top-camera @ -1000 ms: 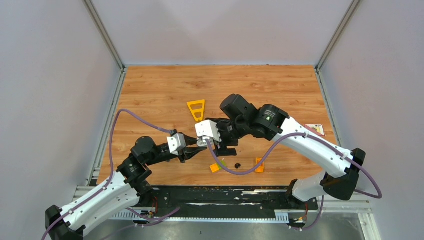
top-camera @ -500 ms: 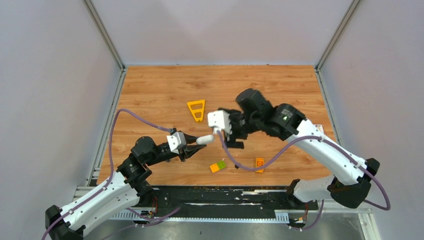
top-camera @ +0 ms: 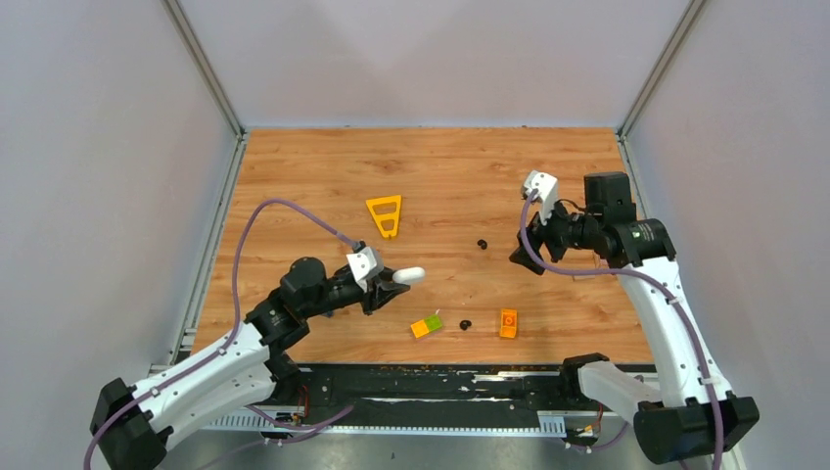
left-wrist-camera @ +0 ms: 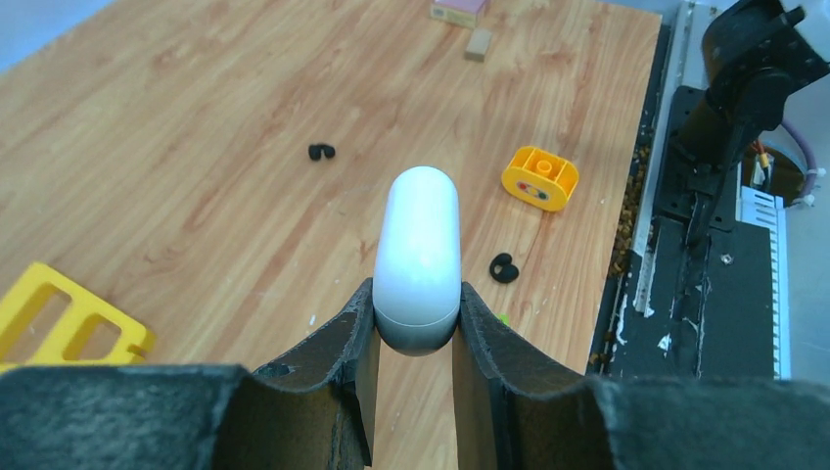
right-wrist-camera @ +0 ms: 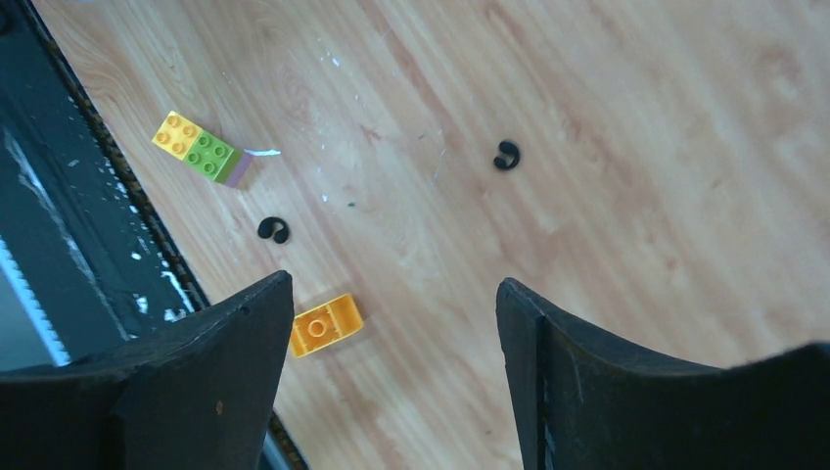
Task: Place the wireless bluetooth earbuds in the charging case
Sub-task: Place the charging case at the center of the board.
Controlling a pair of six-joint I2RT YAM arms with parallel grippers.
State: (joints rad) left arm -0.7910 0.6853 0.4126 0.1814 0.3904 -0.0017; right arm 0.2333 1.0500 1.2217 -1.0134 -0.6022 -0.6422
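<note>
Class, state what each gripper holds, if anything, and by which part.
The left gripper clamps the charging case by one end, the rest jutting out in front of it. The right gripper is open and holds nothing.

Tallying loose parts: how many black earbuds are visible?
2: far glossy black earbud mid-scene; near glossy black earbud toward the front edge. Others may be hidden.

White case (left-wrist-camera: 419, 250) gripped; two black earbuds (left-wrist-camera: 504, 267) lie apart.

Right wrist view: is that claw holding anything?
No, the right gripper stands wide open, with nothing clamped in it.
</note>
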